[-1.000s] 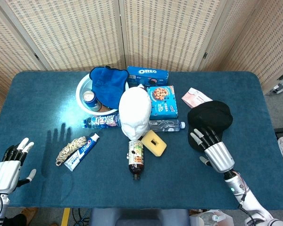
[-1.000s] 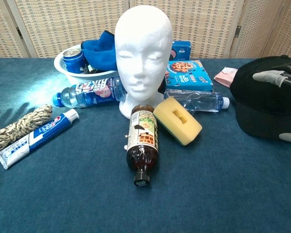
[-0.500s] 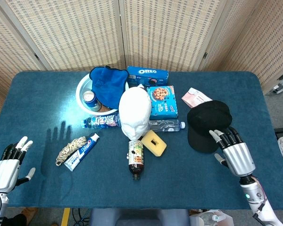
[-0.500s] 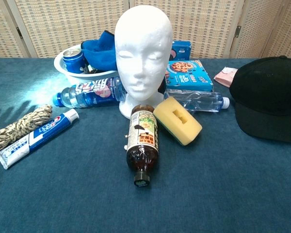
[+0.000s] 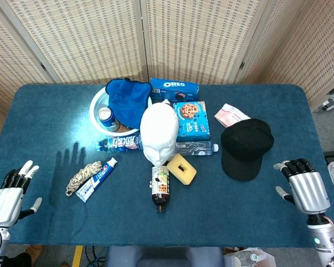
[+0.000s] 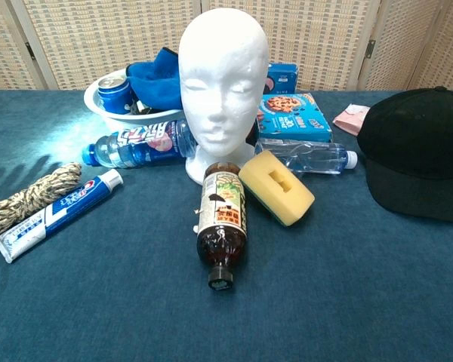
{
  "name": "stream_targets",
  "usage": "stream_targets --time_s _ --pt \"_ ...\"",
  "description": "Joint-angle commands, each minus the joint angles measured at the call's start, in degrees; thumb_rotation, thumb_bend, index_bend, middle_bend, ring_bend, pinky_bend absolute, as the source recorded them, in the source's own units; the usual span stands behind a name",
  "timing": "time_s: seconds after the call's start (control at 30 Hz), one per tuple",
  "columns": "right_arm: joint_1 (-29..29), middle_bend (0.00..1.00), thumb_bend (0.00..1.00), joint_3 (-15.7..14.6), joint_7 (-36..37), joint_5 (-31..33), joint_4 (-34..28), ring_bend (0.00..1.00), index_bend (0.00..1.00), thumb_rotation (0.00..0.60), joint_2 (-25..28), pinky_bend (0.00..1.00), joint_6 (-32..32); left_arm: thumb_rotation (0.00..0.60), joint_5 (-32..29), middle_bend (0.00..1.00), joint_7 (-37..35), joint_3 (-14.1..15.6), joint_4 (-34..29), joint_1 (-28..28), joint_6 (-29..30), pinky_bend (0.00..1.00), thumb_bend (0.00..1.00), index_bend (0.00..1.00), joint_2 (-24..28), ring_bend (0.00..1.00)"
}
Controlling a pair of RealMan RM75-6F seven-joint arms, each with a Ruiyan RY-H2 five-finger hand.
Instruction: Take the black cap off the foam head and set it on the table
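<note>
Black cap [image 5: 246,147] lay on the table [image 5: 44,111], right of the bare foam head [image 5: 158,132]. We had withdrawn our right hand [image 5: 303,186], empty with fingers spread; left hand [image 5: 10,192] idled likewise, so the task looked done.

Landmark: foam head [image 5: 158,132]. Behind it: bowl [image 5: 97,101], cookie boxes [image 5: 190,119]. In front: brown bottle [image 5: 160,187], sponge [image 5: 181,168]. Its left: toothpaste [image 5: 96,179], rope [image 5: 82,177]. Its right: black cap [image 5: 246,147]. Bare table [image 5: 222,214] along the near edge.
</note>
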Motion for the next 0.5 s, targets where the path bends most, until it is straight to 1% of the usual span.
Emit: stream_targets --time_s 0.03,0.23,0.37,0.5 --pt "-1.54 0.41 0.00 -1.19 1.66 0.36 -1.84 0.34 0.40 0.600 2.69 0.31 -1.22 0.600 -0.01 0.00 0.07 0.03 -0.02 -0.05 -0.09 0.00 0.29 0.00 -0.12 0.00" --pt "-3.13 0.41 0.00 -1.99 3.00 0.29 -2.57 0.34 0.40 0.600 4.01 0.31 -1.73 0.600 0.23 0.00 0.18 0.17 -0.02 -0.23 -0.31 0.00 0.29 0.00 -0.44 0.00" --pt "-3.87 0.41 0.00 -1.76 4.82 -0.10 -1.63 0.34 0.41 0.600 3.88 0.31 -1.24 0.600 0.29 0.00 0.10 0.12 0.10 -0.27 -0.24 0.00 0.29 0.00 -0.59 0.00" --pt "-4.17 0.41 0.00 -1.39 4.59 -0.16 -1.69 0.34 0.41 0.600 4.01 0.31 -1.46 0.600 0.42 0.00 0.01 0.08 0.10 -0.26 -0.01 0.00 0.29 0.00 -0.61 0.00"
